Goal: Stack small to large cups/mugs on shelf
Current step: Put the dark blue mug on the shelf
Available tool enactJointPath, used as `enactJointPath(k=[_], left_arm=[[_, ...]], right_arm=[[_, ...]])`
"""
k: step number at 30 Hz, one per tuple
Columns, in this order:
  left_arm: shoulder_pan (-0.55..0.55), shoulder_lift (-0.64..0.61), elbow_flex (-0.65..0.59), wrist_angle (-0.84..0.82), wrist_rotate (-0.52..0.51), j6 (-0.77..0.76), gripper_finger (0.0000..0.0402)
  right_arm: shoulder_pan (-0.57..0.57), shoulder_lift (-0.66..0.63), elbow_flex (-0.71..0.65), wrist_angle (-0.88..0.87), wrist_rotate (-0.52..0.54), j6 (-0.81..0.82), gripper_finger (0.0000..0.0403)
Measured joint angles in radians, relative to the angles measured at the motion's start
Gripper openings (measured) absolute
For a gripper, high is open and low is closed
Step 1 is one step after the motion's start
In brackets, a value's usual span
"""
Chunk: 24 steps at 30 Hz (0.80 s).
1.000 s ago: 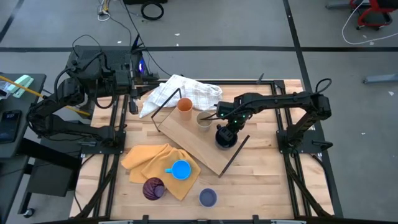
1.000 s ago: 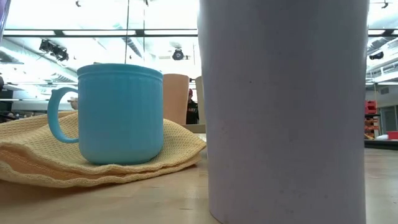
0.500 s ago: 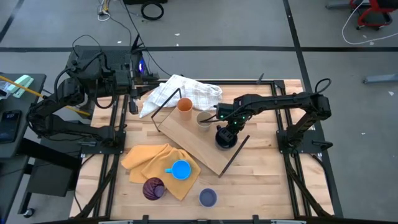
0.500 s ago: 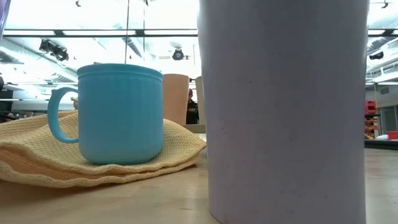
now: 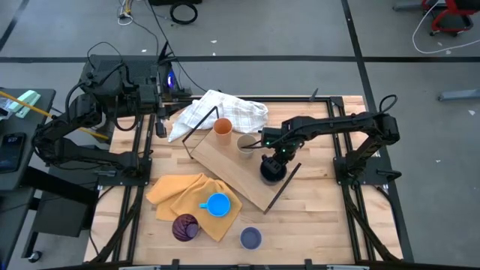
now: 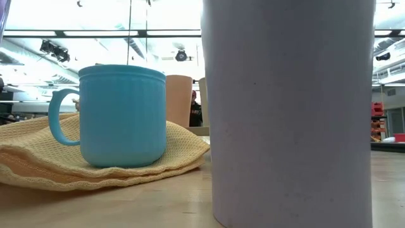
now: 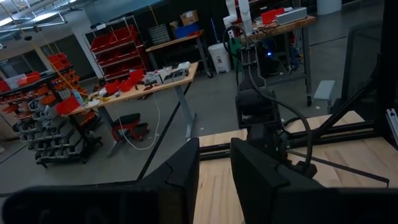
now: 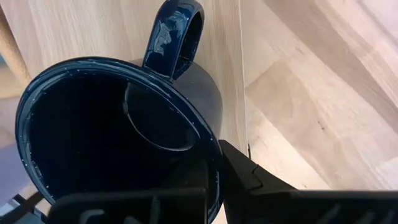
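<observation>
On shelf (image 5: 238,174): orange cup (image 5: 223,127) at far end, tan cup (image 5: 245,144) just beside it, dark navy mug (image 5: 271,168) upright at right edge. Right gripper (image 5: 276,157) clamped on navy mug's rim, one finger (image 8: 261,183) outside wall. Left gripper (image 7: 214,180) parked well off shelf's left, grasping nothing, fingers slightly parted. Blue mug (image 5: 217,204), purple cup (image 5: 185,226), lavender cup (image 5: 250,238) near of shelf

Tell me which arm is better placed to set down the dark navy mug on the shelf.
The right arm. Its gripper is shut on the dark navy mug at the shelf edge, while the left gripper is parked off the table's far left corner.
</observation>
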State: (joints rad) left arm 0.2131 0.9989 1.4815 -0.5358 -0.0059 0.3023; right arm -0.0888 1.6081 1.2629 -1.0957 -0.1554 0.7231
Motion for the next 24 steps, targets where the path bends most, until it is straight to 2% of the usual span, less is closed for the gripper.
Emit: enactJointPath(k=[20,24], left_arm=[[0.0,0.0,0.0,0.0,0.0,0.0,0.0101],[0.0,0.0,0.0,0.0,0.0,-0.001,0.0099]], right_arm=[[-0.02,0.0,0.0,0.004,0.021,-0.016,0.0018],[-0.02,0.0,-0.001,0.004,0.037,-0.016,0.0044]])
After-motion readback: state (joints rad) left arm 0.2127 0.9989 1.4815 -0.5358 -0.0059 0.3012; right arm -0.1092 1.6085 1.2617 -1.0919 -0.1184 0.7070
